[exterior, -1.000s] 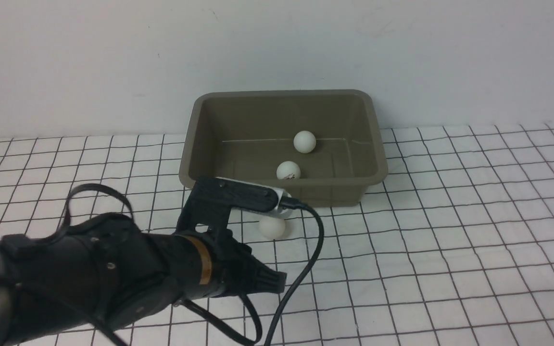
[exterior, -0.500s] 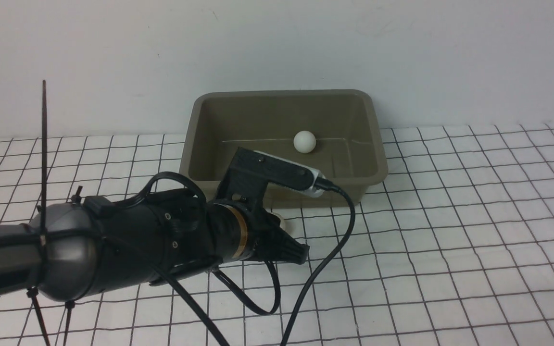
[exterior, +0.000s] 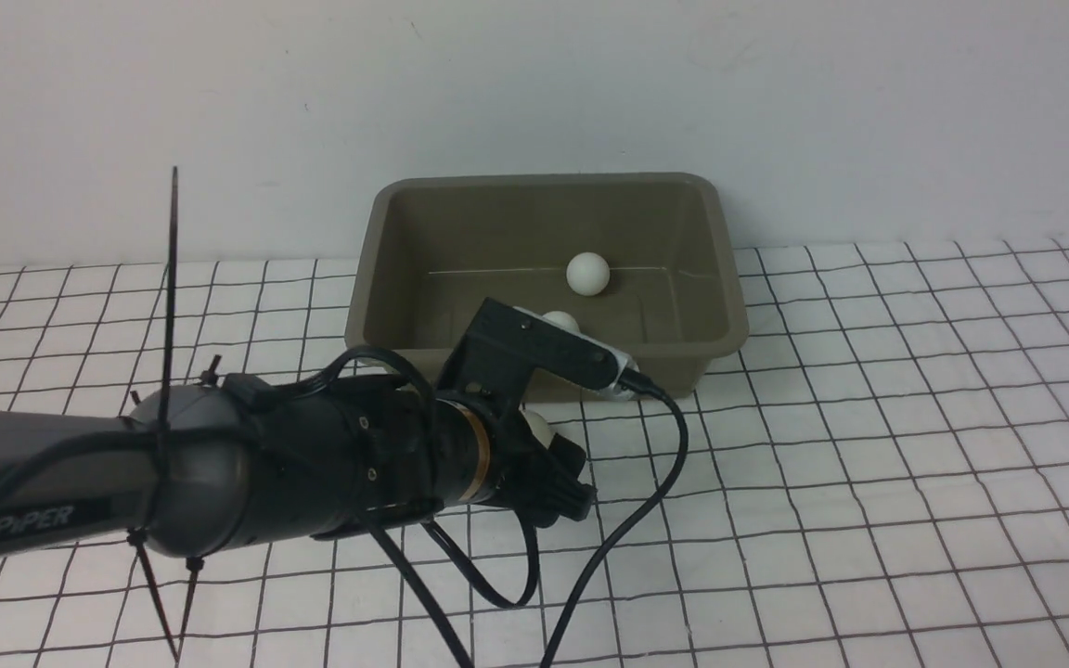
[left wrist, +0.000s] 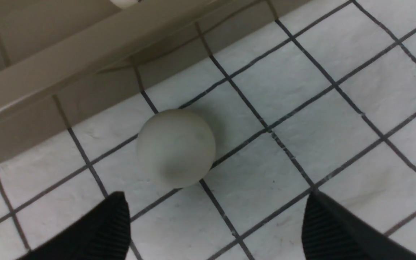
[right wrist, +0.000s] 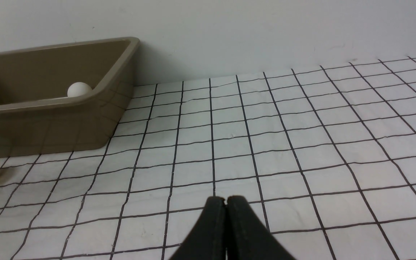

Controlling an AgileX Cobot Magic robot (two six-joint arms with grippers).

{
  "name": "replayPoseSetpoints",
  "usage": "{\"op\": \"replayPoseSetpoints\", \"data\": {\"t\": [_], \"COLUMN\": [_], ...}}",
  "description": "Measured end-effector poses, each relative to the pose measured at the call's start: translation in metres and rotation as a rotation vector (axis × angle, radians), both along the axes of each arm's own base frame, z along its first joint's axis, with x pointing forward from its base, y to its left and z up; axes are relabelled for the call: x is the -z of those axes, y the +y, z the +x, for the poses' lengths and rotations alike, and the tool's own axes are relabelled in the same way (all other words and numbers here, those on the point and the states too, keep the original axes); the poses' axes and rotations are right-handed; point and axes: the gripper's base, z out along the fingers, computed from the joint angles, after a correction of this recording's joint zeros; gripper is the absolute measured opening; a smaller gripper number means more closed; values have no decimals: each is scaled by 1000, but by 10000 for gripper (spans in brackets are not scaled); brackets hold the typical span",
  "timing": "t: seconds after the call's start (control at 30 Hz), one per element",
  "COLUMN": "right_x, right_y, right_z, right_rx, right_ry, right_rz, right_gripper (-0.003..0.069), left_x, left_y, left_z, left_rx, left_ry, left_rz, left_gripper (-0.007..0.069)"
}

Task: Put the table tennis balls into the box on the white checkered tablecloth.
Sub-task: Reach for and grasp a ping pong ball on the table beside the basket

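Inside the box (exterior: 726, 288), at the far middle of the white checkered tablecloth (exterior: 869, 427), two balls are seen: a far ball (exterior: 587, 274) by the far wall and a nearer ball (exterior: 560, 321) half hidden behind the left arm (exterior: 219, 464). About two thirds of the task is judged done. One third ball (left wrist: 176, 148) is left on the cloth, just beside the box's near wall. It is faced by the left claw (left wrist: 215, 198), whose jaws are spread wide and not yet around it. The right claw (right wrist: 225, 202) is pressed closed on nothing, well to the right of the box.
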Motion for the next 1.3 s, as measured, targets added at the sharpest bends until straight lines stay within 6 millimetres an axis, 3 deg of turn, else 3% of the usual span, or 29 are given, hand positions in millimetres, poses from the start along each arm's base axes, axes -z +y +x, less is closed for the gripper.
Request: {"op": "replayPoseSetpoints", "data": {"t": [0.3, 0.57, 0.77, 1.3], "right_x": [0, 0, 0, 0], "right_y": [0, 0, 0, 0], "right_z": [0, 0, 0, 0], "right_rx": [0, 0, 0, 0], "right_ry": [0, 0, 0, 0], "right_rz": [0, 0, 0, 0], "right_gripper": [-14, -14, -14, -14], "left_x": [10, 11, 10, 34], "left_y": [-9, 8, 4, 1], "left_z": [12, 26, 27, 48], "left_rx": [31, 0, 43, 43], "left_ry": [-12, -22, -37, -16], "left_rz": [32, 29, -30, -16], "left_gripper": [576, 576, 576, 576]}}
